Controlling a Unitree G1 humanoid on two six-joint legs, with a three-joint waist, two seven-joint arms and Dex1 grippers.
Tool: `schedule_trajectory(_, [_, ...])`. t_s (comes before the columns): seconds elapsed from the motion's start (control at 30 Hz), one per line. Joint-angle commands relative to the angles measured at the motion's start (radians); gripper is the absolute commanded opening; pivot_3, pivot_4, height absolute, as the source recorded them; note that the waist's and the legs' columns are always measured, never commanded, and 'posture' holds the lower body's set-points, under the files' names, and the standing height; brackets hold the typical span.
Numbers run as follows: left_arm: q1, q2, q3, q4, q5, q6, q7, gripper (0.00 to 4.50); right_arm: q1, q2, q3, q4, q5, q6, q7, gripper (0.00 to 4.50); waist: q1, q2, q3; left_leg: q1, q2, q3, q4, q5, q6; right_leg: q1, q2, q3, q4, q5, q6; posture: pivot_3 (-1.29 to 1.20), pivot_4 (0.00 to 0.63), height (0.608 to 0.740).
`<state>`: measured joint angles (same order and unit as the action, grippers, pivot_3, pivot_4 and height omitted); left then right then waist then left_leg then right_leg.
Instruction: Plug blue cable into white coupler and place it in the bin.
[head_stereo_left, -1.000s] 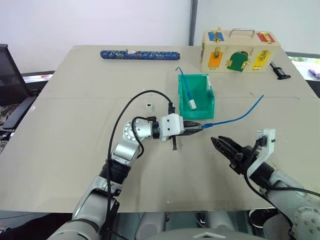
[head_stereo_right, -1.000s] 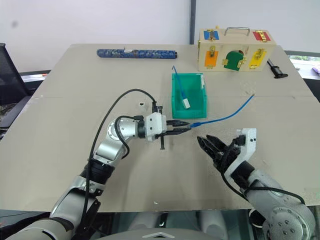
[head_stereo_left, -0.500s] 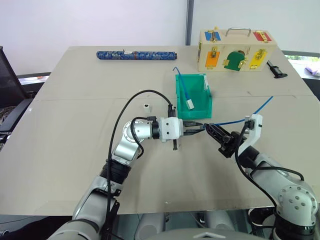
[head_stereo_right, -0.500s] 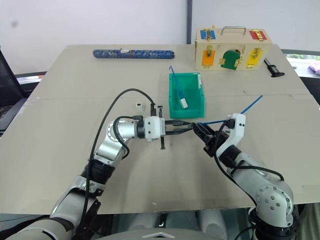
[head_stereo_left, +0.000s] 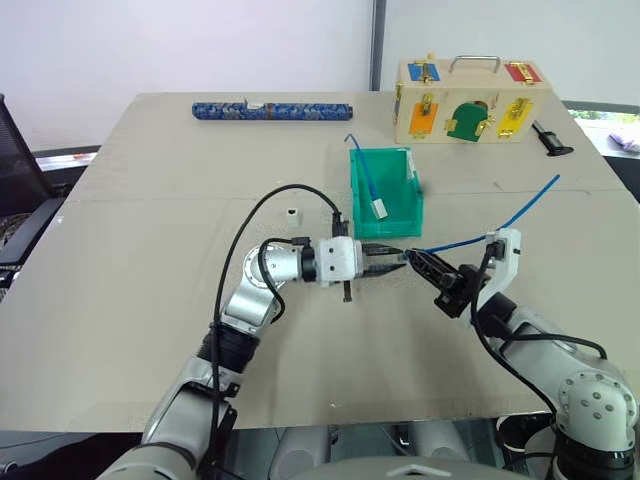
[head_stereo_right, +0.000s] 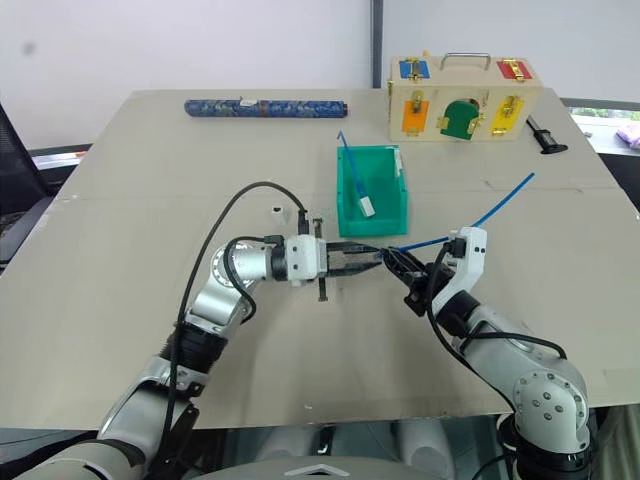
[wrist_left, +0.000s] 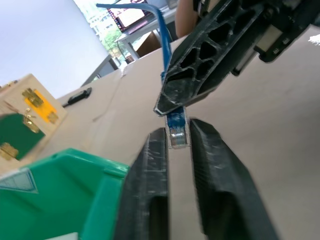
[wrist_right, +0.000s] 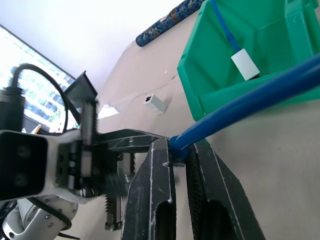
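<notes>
Since a second ago, the right pincer (head_stereo_left: 428, 266) has clamped the blue cable (head_stereo_left: 520, 208) before the bin (head_stereo_left: 386, 226); left pincer (head_stereo_left: 392, 262) loosening. Plug could slip.

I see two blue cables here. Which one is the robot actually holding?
The blue cable arching up over the table at the right; the right gripper pinches it near its plug. The other cable, tipped with a white block, lies untouched in the bin.
</notes>
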<state>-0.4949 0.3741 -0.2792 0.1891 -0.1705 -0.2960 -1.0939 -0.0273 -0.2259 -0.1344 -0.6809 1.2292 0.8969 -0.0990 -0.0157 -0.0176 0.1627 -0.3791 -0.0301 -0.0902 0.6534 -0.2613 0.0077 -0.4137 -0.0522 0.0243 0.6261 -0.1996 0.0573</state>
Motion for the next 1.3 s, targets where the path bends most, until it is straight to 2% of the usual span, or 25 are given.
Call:
schedule_trajectory(0.03, [0.035, 0.047, 0.065, -0.095, -0.092, 0.184, 0.014, 2.60, -0.009, -0.013, 0.002, -0.016, 0.034, -0.028, -0.007, 0.00, -0.002, 0.000, 0.000, 0.000, 0.000, 0.000, 0.000, 0.000, 0.000, 0.000, 0.000, 0.000, 0.000, 0.000, 0.000, 0.00, 0.150, 0.740])
schedule_trajectory(0.1, [0.076, 0.092, 0.107, -0.142, -0.148, 0.311, 0.020, 3.41, -0.008, -0.020, 0.006, -0.015, 0.036, -0.034, -0.007, 0.00, -0.008, 0.000, 0.000, 0.000, 0.000, 0.000, 0.000, 0.000, 0.000, 0.000, 0.000, 0.000, 0.000, 0.000, 0.000, 0.00, 0.150, 0.740])
schedule_trajectory(0.17, [0.120, 0.145, 0.182, -0.166, -0.195, 0.436, 0.057, 3.41, -0.006, -0.027, 0.007, -0.012, 0.037, -0.041, -0.002, 0.00, -0.017, 0.000, 0.000, 0.000, 0.001, 0.000, -0.001, 0.000, 0.000, 0.000, 0.001, 0.000, 0.000, 0.000, 0.000, 0.00, 0.150, 0.740])
schedule_trajectory(0.27, [0.155, 0.191, 0.254, -0.170, -0.217, 0.525, 0.104, 3.41, -0.006, -0.036, 0.011, -0.007, 0.040, -0.054, 0.003, 0.00, -0.021, 0.001, 0.000, 0.000, 0.003, -0.001, -0.001, 0.000, 0.000, -0.001, 0.001, 0.000, 0.000, 0.000, 0.000, 0.00, 0.150, 0.740])
schedule_trajectory(0.47, [0.210, 0.282, 0.352, 0.012, -0.170, 0.525, 0.123, 3.41, -0.016, -0.044, 0.040, 0.011, -0.007, -0.083, 0.032, 0.00, -0.021, 0.001, 0.000, 0.001, 0.003, 0.000, -0.001, 0.000, 0.000, -0.001, 0.001, 0.000, 0.000, 0.000, 0.000, 0.00, 0.150, 0.740])
schedule_trajectory(0.67, [0.046, 0.306, 0.354, 0.283, -0.104, 0.429, 0.117, 3.41, -0.005, -0.050, 0.062, 0.001, -0.031, -0.101, 0.040, 0.00, -0.004, 0.000, 0.000, 0.000, 0.001, -0.001, -0.001, 0.000, 0.000, -0.001, 0.001, -0.001, 0.000, 0.000, 0.000, 0.00, 0.150, 0.740])
schedule_trajectory(0.93, [-0.213, 0.301, 0.265, 0.644, 0.035, 0.229, 0.013, 3.41, -0.002, -0.064, 0.061, -0.006, -0.037, -0.112, 0.038, 0.00, 0.001, 0.000, 0.000, -0.001, 0.000, 0.000, -0.001, 0.000, 0.000, -0.002, 0.001, -0.001, 0.000, 0.000, 0.000, 0.00, 0.150, 0.740])
schedule_trajectory(1.13, [-0.352, 0.251, 0.235, 0.812, 0.091, 0.155, -0.032, 3.41, 0.003, -0.071, 0.064, -0.015, -0.038, -0.117, 0.032, 0.00, 0.000, -0.001, 0.000, -0.001, 0.000, 0.000, -0.001, 0.000, 0.000, -0.002, 0.001, -0.001, 0.000, 0.000, 0.000, 0.00, 0.150, 0.740])
schedule_trajectory(1.3, [-0.426, 0.218, 0.218, 0.907, 0.143, 0.118, 0.000, 3.41, 0.014, -0.074, 0.066, -0.026, -0.039, -0.123, 0.027, 0.00, -0.003, -0.001, 0.000, -0.001, 0.000, 0.000, -0.001, 0.000, 0.000, -0.002, 0.001, -0.001, 0.001, 0.000, 0.000, 0.00, 0.150, 0.740])
